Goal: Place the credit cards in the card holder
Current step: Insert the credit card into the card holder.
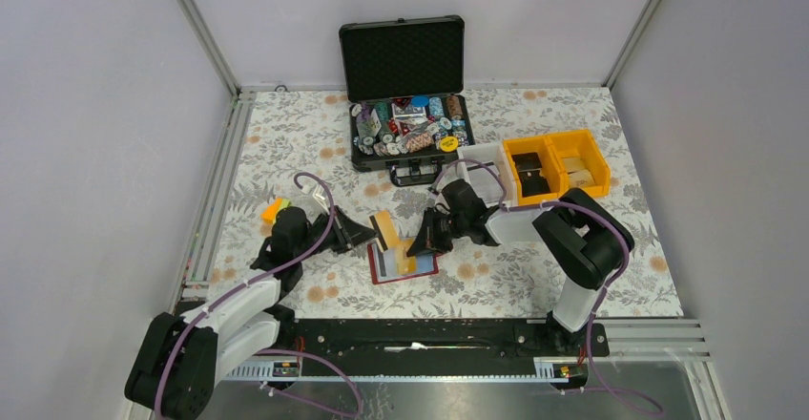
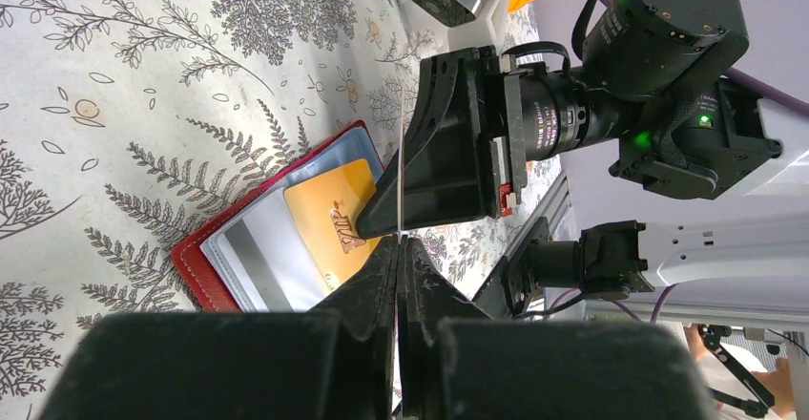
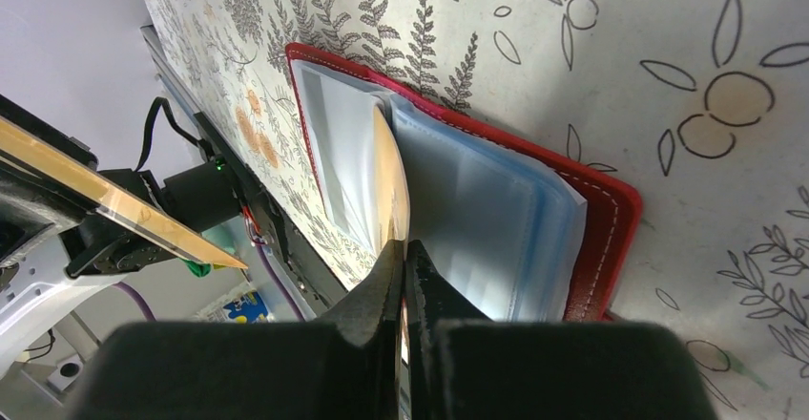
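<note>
Already open, the card holder (image 3: pixel 611 220) lies flat on the floral worktop (image 1: pixel 572 267), just below the middle of the top view, between the two arms. A gold card (image 2: pixel 329 220) and a grey-white card (image 2: pixel 250 258) lie inside it. The right pincer (image 3: pixel 405 253) is clenched on one clear sleeve (image 3: pixel 382 162), standing it up off the other pages. The left pincer (image 2: pixel 399 253) grasps a tan-gold credit card (image 1: pixel 384 231) in the air just above the holder.

The likeliest trouble, I judge, is the thin sleeve slipping free, or the light holder dragging along with it, so that the slot mouth shuts or shifts. The card may also skid over the plastic, and the two pincers are near enough to knock.

The holder's long axis runs left to right across the top view, slightly tilted. The held card slants, its lower end pointing down at the holder.
</note>
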